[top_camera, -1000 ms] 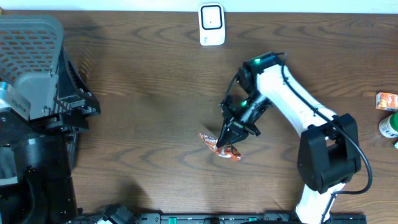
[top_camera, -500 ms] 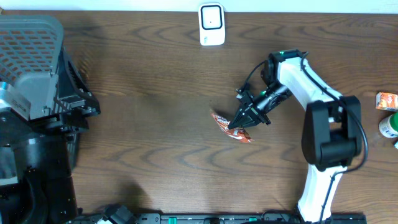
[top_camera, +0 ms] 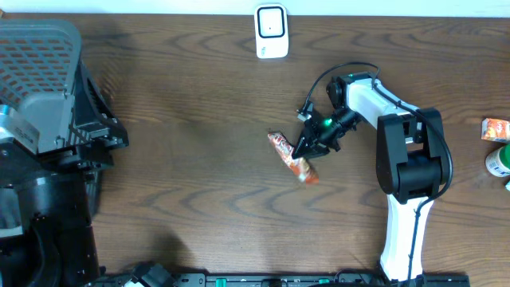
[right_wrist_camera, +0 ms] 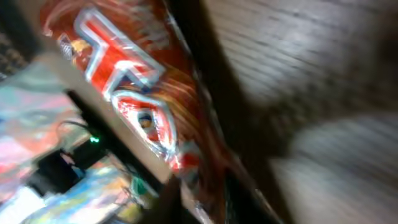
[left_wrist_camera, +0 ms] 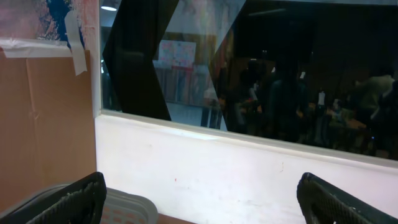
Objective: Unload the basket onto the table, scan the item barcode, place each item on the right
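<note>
At the left of the wooden bench [top_camera: 175, 159], the left claw [left_wrist_camera: 200, 182] faces a window, its fingers spread wide with nothing between them. Mid-bench, a red-and-orange snack packet [top_camera: 292, 157] sits slanted. The right claw [top_camera: 305, 151] is at its right edge, but the blurred wrist view does not show whether it pinches the packet. At the far edge stands the white barcode scanner [top_camera: 271, 32], well apart from the packet.
</note>
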Motion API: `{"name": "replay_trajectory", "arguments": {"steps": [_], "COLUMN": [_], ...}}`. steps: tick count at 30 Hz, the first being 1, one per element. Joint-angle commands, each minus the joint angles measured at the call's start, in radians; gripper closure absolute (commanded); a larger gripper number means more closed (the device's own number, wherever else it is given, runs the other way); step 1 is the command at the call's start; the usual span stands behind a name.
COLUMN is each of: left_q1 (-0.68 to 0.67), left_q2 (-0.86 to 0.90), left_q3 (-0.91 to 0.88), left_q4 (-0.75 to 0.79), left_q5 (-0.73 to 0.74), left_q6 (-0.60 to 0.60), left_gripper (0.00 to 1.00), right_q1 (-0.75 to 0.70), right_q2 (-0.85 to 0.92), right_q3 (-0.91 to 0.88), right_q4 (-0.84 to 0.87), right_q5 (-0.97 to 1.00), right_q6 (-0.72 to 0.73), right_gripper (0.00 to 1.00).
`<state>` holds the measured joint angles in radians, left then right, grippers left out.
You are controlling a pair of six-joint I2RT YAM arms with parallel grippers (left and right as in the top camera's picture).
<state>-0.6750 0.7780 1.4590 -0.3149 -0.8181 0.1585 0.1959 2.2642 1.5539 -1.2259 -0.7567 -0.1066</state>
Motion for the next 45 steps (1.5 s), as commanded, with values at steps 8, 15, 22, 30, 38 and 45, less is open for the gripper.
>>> {"name": "replay_trajectory", "arguments": {"steps": [8,15,22,30,38,45], "left_q1": [0.003,0.003,0.003,0.003,0.003,0.003], "left_q2": [-0.001,-0.001,-0.001,-0.001,-0.001,-0.001], "left_q3": [-0.002,-0.002,-0.002,-0.002,-0.002,-0.002], "left_q4": [0.002,0.001,0.001,0.002,0.001,0.001], "left_q5": [-0.006,-0.006,-0.006,-0.006,-0.006,-0.006], "left_q6": [0.013,0.013,0.013,0.013,0.013,0.013], "left_gripper": [0.02,0.02,0.02,0.02,0.02,0.02], "right_q1": [0.029,0.206,0.434,0.550,0.536,0.535], "right_q2": [-0.082,-0.139,-0.135,-0.135,-0.135,-0.135], "right_q3": [0.242,0.296,0.219,0.037,-0.068,-0.162], "right_q4": [-0.141,-0.171,-0.125,0.040,0.157,0.283], "right_q5": [0.216,0.612,1.009,1.066,1.114,1.125], "right_q6": [0.046,0.266,0.476,0.476,0.476,0.416], "right_gripper": [0.24,0.01,0.01,0.06,0.27,0.49]}}
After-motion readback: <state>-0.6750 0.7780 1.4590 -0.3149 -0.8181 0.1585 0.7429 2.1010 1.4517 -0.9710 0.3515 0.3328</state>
